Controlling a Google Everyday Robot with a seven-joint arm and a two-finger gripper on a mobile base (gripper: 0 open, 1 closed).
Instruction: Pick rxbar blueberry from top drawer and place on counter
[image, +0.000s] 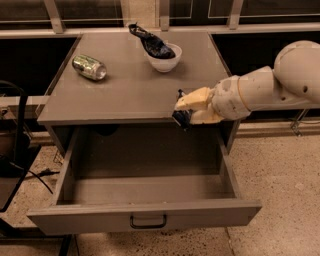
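My gripper is at the front right edge of the counter, level with its rim. Its cream fingers are shut on the rxbar blueberry, a small dark bar that hangs between them just in front of the counter's edge. The top drawer is pulled fully open below, and its inside shows no objects. Its front panel carries a small dark handle.
A green-silver can lies on its side at the counter's left. A white bowl with a dark floppy bag stands at the back middle. A dark chair frame is at the left. Speckled floor lies at the right.
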